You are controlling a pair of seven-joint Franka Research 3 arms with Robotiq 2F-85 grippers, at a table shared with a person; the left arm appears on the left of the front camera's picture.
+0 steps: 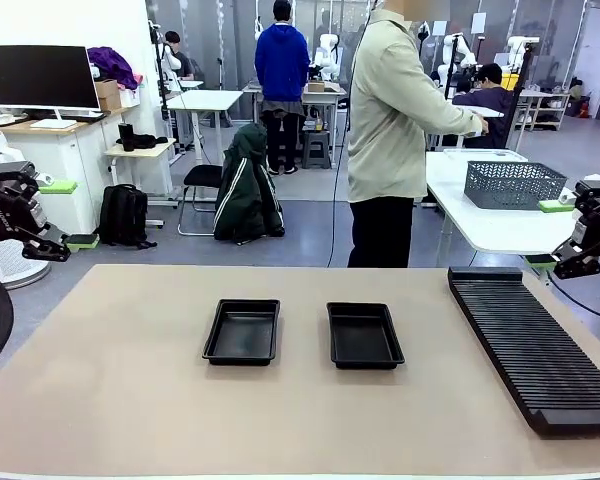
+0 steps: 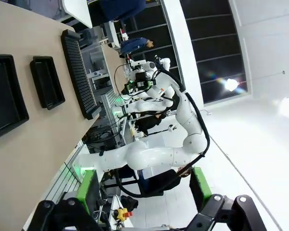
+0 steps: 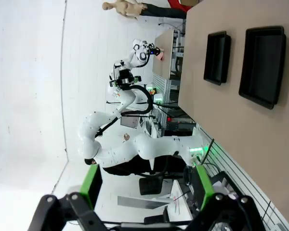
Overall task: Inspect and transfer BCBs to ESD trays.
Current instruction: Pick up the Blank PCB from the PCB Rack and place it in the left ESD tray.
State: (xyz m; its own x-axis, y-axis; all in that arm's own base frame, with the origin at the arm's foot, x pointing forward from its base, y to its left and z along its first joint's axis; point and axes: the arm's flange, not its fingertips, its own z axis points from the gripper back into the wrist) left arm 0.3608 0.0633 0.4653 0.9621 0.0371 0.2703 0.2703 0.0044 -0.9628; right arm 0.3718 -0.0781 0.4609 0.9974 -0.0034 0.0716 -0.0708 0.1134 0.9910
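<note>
The left gripper [image 1: 68, 214] hung spread wide off the left edge of the surface [image 1: 120, 400]. The right gripper [image 1: 550, 235] hung likewise spread beyond the right edge, and neither pinched anything. Inward, the two ESD trays [image 1: 212, 340] sat side by side mid-surface, apart and bare inside. A long black ribbed rack [image 1: 530, 340] lay near the right gripper. The person [image 1: 390, 130] stood at the far side, turned sideways. Two risks seemed likely. A reach from the right could clip the rack. A thin BCB pinched by its edge could tilt and land on a tray's flared rim instead of lying flat inside.
</note>
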